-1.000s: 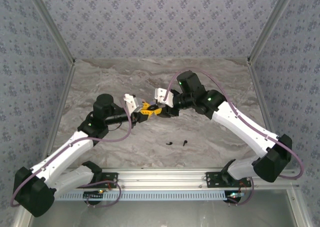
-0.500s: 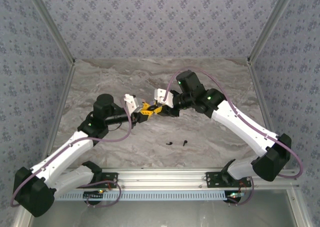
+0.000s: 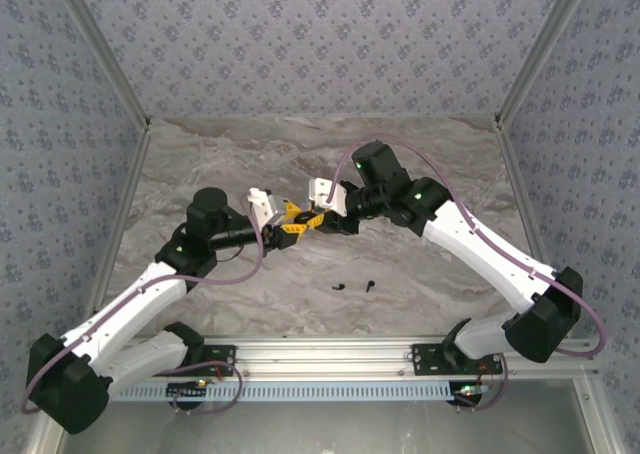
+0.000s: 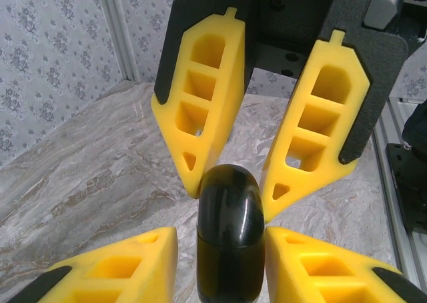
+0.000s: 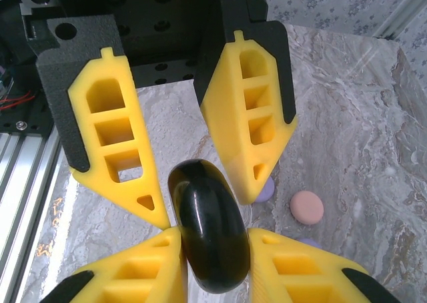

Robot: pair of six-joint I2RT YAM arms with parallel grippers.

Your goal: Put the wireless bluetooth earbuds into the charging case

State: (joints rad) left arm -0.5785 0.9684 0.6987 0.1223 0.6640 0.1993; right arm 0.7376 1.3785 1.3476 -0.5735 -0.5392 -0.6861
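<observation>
Clamping the glossy rounded charging case [image 5: 208, 213] across its broad faces, right gripper [image 5: 213, 239] holds firm while left gripper [image 4: 220, 239] sits slack around it; hard, slippery, probably light.

Case [image 4: 230, 233]: glossy black, pale highlights.
Fingers [image 4: 230, 96]: yellow, black backing.
Earbuds [image 3: 342, 287], at 5 o'clock from case in top view: black.
Disc [image 5: 307, 207], at 3 o'clock from case in right wrist view: pale pink.
Piece [image 5: 265, 192], at 9 o'clock from disc, half hidden: lilac.
Table [image 3: 220, 164]: grey-beige marble, darker veins.
Walls [image 3: 320, 44]: grey-blue, repeating floral print.
Arms [image 3: 130, 309]: white links, black joints.
Lamps [image 3: 418, 196] on arms: green.
Cables [image 3: 260, 252]: purple.
Rail [image 3: 330, 349], at 6 o'clock of table: silver.
</observation>
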